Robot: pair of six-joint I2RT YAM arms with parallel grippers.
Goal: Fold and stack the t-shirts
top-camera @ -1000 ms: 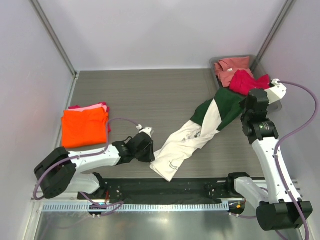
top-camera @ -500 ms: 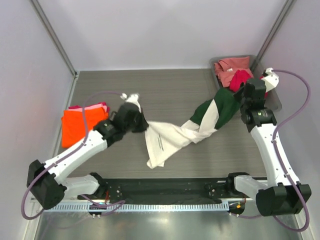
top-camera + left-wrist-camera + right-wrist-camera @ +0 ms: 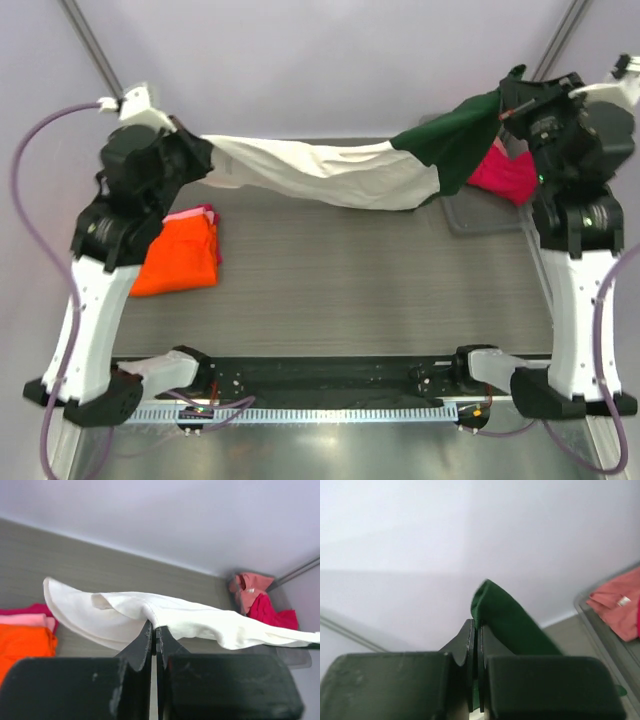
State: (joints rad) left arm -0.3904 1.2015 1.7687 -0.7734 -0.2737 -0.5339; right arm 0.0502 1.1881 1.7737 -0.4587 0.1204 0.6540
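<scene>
The top camera looks down from the near side; both close wrist cameras face the far wall.

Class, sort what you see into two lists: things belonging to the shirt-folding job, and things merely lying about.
Job: cream shirt, left hand, right hand, orange shirt, pink shirt, crimson shirt, salmon shirt.
Lying about: grey tray, slotted rail.

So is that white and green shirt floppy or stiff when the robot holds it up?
Probably floppy: the shirt droops in the middle between the left tool and the right tool. Likely light too, since a small pinch at each end carries it. It would probably crumple if one let go.
</scene>
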